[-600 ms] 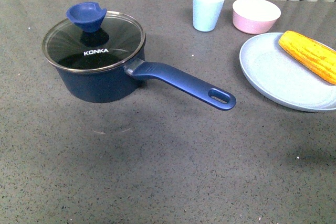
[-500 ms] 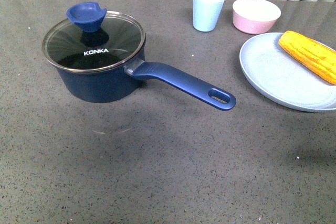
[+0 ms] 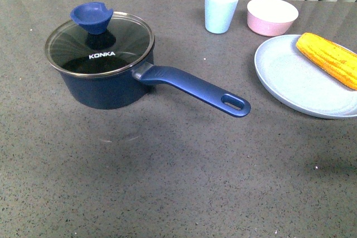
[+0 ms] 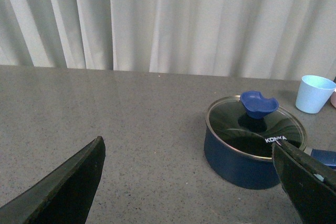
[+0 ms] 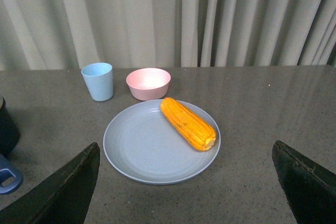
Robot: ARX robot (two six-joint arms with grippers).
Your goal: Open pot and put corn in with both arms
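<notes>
The navy pot (image 3: 106, 85) stands at the table's left with its glass lid (image 3: 100, 45) on, a blue knob (image 3: 91, 17) on top and its long handle (image 3: 195, 88) pointing right. The yellow corn (image 3: 329, 58) lies on a pale blue plate (image 3: 295, 82) at the right. Neither arm shows in the front view. From the left wrist view, the pot (image 4: 247, 156) sits ahead of my open left gripper (image 4: 191, 184), well apart from it. The right wrist view has the corn (image 5: 188, 123) on the plate (image 5: 142, 150) ahead of my open right gripper (image 5: 186, 187), which holds nothing.
A light blue cup (image 3: 221, 9) and a small pink bowl (image 3: 271, 16) stand at the back, between pot and plate. Grey curtains hang behind the dark speckled table (image 3: 178, 182).
</notes>
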